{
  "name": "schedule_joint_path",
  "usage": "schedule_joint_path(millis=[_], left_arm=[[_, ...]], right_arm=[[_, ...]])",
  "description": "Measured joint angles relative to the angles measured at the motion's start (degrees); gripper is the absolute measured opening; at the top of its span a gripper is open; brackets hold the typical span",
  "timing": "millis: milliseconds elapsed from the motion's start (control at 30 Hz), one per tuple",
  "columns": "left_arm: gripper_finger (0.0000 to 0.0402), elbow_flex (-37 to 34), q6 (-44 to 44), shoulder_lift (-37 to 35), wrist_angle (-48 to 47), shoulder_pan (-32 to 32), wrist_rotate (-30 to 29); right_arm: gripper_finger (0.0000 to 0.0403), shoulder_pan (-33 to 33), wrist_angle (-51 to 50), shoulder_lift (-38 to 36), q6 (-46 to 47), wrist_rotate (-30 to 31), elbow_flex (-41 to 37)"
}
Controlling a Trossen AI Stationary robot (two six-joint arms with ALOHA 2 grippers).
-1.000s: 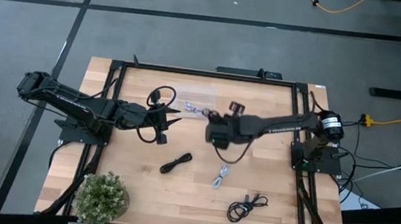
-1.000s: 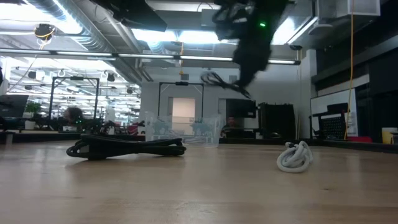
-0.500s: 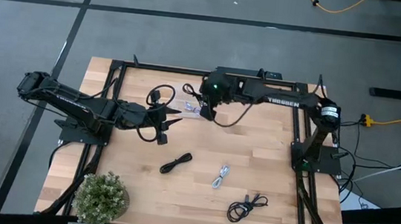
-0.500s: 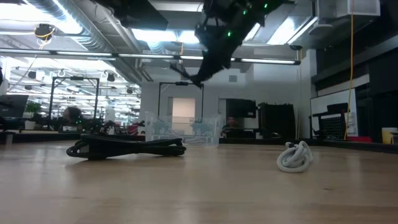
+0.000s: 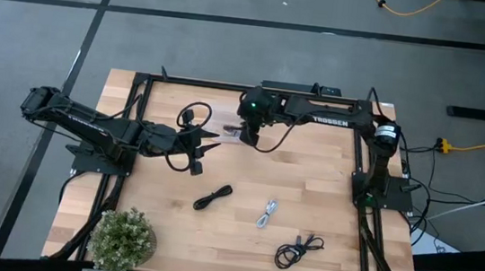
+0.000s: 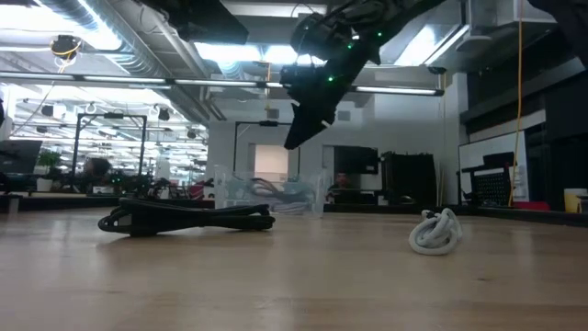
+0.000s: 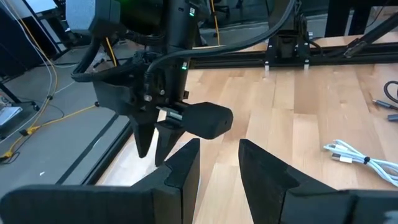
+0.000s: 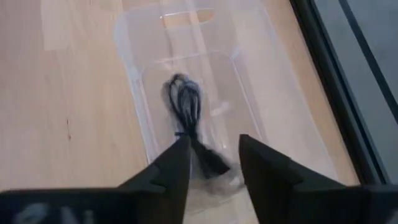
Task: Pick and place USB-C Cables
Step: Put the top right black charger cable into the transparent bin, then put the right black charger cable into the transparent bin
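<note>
A black USB-C cable (image 8: 188, 115) lies coiled on the floor of a clear plastic container (image 8: 261, 106) near the table's far edge (image 5: 230, 121). My right gripper (image 8: 214, 155) hangs open just above it (image 6: 296, 138), with nothing between its fingers. Three more cables lie on the table: a black one (image 5: 213, 196), a white one (image 5: 268, 213) and a black one (image 5: 298, 248). My left gripper (image 5: 205, 145) waits open above the table's left half, pointing toward the right arm (image 7: 219, 155).
A potted plant (image 5: 123, 238) stands at the table's near left corner. A black metal frame (image 5: 247, 88) runs round the table's edges. Bare wood shows between the container and the three loose cables.
My right gripper has carried a black cable from the table's middle toward the far edge, until it stood over the clear container. It has let go there. The cable, which hung below the fingers before, has fallen and now lies in the container.
</note>
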Motion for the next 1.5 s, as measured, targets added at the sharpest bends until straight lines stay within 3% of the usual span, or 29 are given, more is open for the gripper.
schedule_joint_path(millis=[167,400,533,800,1100,1200,1500], left_arm=[[0.0105,0.00,-0.98,0.00,0.02,-0.02,0.00],[0.0105,0.00,-3.50,0.42,0.01,-0.02,0.00],[0.0105,-0.02,-3.65,0.81,0.12,-0.02,0.01],[0.0105,0.00,-6.64,0.79,0.24,-0.02,0.02],[0.0105,0.03,-9.69,1.75,0.41,-0.04,0.00],[0.0105,-0.07,-11.91,2.58,-0.15,-0.04,0.06],[0.0105,-0.02,-17.04,6.27,-0.11,-0.17,0.17]], right_arm=[[0.0174,0.17,-5.52,-1.93,6.98,-0.13,0.04],[0.0170,4.35,-33.48,-9.16,19.14,-0.07,0.09],[0.0169,9.12,-45.55,-11.61,27.13,2.30,0.07],[0.0169,23.78,-58.26,-12.15,37.84,4.92,0.02],[0.0169,42.34,-55.47,-12.17,52.36,5.04,0.02],[0.0169,48.01,-54.08,-12.17,57.89,7.94,0.02],[0.0169,61.57,-47.00,-11.90,76.89,9.06,-0.03]])
